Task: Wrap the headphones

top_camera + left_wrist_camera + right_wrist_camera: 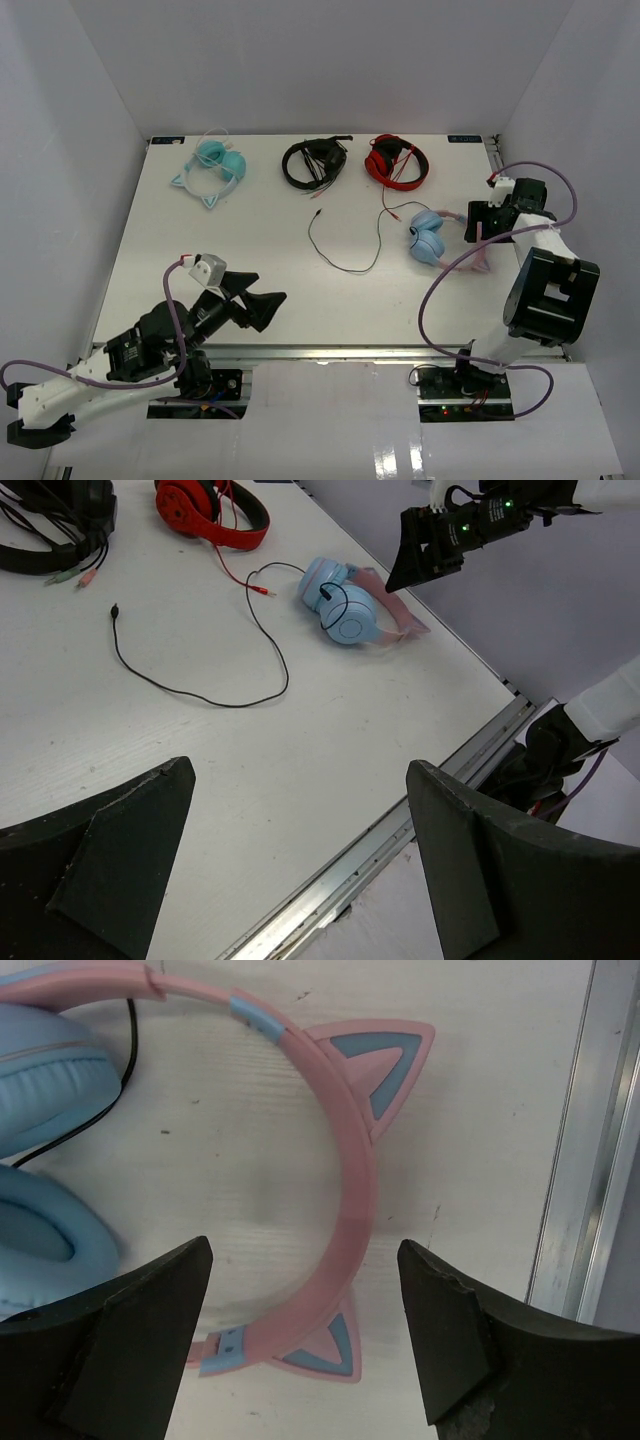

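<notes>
Right hand (303, 1260) wide open over the headphones (428, 238), height unclear; left hand (262, 308) wide, idle. Risk: off-centre closure skids them toward the table's (250, 230) right edge; loose cable (345, 262) may snag.

- The left arm (150, 345) is held high and stretched out from its base, reaching forward and to its right.
- The left gripper (255, 300) has its fingers (120, 860) spread wide and grips nothing.
- The right arm (545, 285) stands raised, with its wrist bent downward.
- The right gripper (478, 222) has its fingers (130, 1330) wide apart.
</notes>
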Controlling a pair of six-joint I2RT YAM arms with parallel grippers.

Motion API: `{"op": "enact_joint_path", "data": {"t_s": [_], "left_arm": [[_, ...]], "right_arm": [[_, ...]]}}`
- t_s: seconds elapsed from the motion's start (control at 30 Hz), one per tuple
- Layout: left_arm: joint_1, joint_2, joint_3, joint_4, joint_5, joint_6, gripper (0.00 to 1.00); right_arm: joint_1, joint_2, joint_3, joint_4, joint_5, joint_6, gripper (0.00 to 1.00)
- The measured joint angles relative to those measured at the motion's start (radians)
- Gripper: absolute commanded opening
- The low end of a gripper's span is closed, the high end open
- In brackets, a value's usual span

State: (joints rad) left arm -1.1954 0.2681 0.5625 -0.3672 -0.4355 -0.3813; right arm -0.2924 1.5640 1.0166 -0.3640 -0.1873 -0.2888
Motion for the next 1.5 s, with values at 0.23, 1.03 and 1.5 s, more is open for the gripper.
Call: {"op": "enact_joint_path", "data": {"t_s": [0.23,1.03,1.5], "left_arm": [[-0.003,0.018,-0.028,0.053,0.012,-0.001,0.98],[-0.06,0.531,-0.213,0.512,0.247,0.399,0.98],[0.076,0.663,-0.224,0.888,0.457,0.725,0.95]], "right_arm": [[0.0,0.186,0.049,0.034,0.024,0.03,0.55],[0.372,-0.511,0.139,-0.068,-0.256,-0.077,0.08],[0.345,-0.544,0.503,-0.082,-0.467,0.156,0.08]]}}
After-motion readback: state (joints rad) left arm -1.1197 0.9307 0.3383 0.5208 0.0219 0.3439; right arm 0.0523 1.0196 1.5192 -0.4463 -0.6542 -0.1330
